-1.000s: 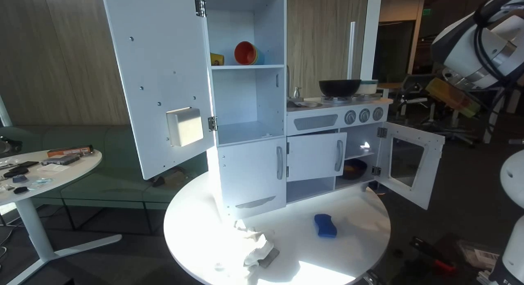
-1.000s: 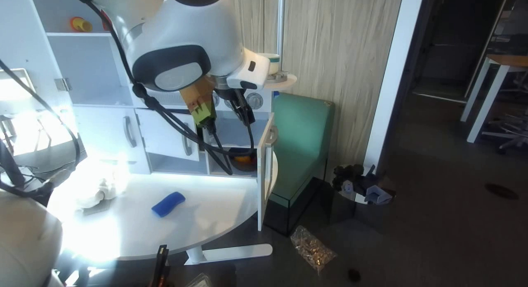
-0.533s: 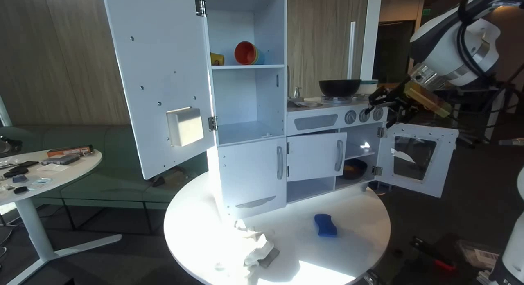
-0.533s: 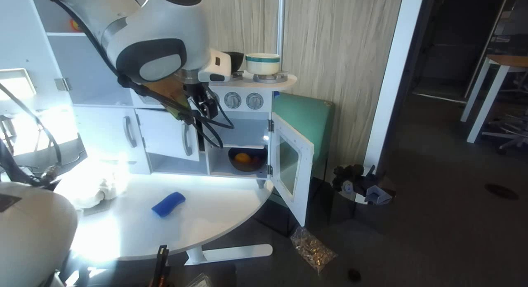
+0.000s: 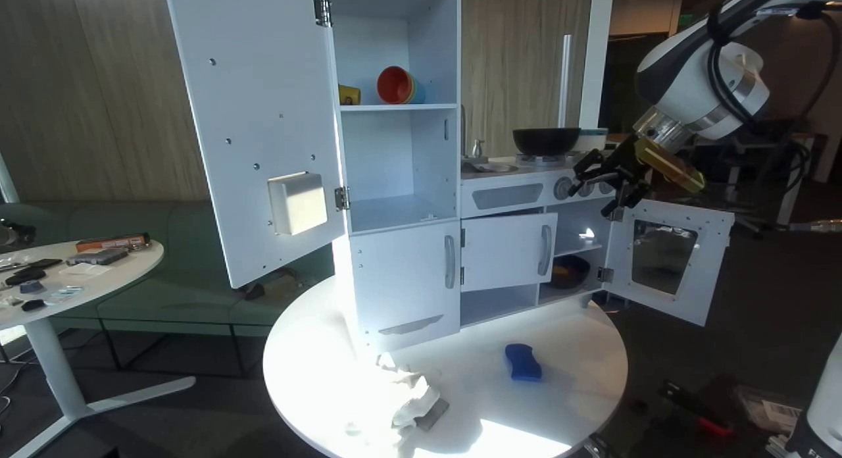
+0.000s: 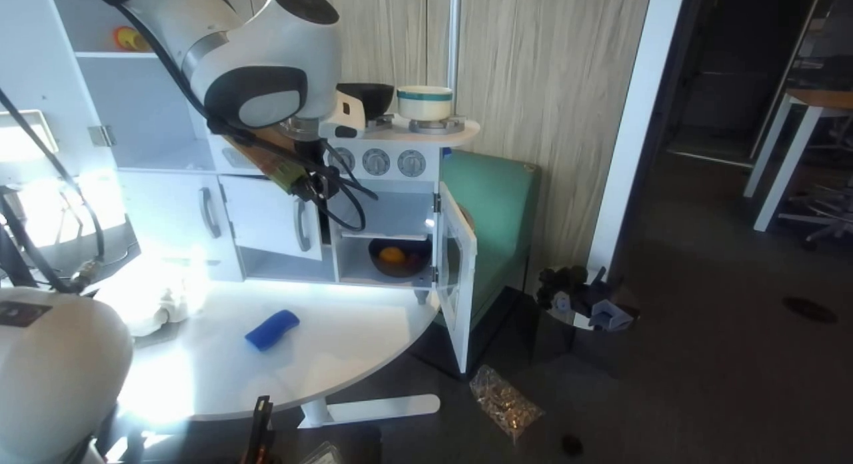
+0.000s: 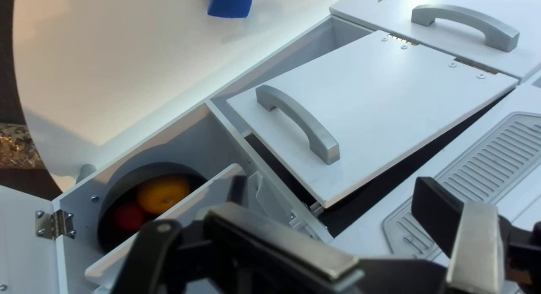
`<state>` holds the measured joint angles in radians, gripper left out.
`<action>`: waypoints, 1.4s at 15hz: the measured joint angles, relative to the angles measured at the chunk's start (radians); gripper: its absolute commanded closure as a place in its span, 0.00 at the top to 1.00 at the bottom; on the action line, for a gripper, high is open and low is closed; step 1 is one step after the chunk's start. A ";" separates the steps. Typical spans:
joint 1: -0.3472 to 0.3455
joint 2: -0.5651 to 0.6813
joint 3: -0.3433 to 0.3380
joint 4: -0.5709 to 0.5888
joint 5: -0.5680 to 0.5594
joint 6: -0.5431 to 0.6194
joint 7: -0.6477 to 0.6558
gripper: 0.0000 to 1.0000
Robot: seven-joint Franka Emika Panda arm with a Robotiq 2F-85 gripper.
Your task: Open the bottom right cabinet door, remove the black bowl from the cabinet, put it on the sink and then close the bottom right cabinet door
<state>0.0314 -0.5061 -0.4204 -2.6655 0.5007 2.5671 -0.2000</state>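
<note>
So the claw [image 5: 591, 196] was released, gaping with nothing in it, hanging in front of the knobs [image 6: 376, 162]. Next thing in from there was the shelf [image 7: 173, 218], whose edge hid part of the bowl [image 7: 122, 183] in the wrist view. And the bowl was what it all hinged on: about nine o'clock from the claw in the wrist view, below it in both exterior views, somewhere between four and seven o'clock. It sat under the shelf, on the floor of the cabinet [image 6: 353, 269], with what looked like fruit [image 7: 165, 194] inside. It was round, so no long axis to match; my bet was a rim grab, dropping below the shelf edge first and only then pushing in. Biggest worry imo: clipping the shelf or tipping fruit out. In an exterior view the door [image 5: 706, 260] stood swung wide at three o'clock from the bowl, so that step looked done and this read as the start of the reach. Then there was the sink [image 5: 496, 168], up top at eleven o'clock from the bowl, waiting its turn.
</note>
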 measured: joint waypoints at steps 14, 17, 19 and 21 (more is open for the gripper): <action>0.194 0.109 -0.081 -0.104 0.615 0.127 -0.445 1.00; 0.282 0.237 -0.109 -0.063 0.756 0.126 -0.541 1.00; 0.305 0.340 -0.133 -0.018 0.809 0.093 -0.581 1.00; 0.302 0.450 -0.166 0.039 0.839 0.026 -0.599 1.00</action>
<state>0.3337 -0.0559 -0.5866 -2.6261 1.3400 2.5931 -0.7991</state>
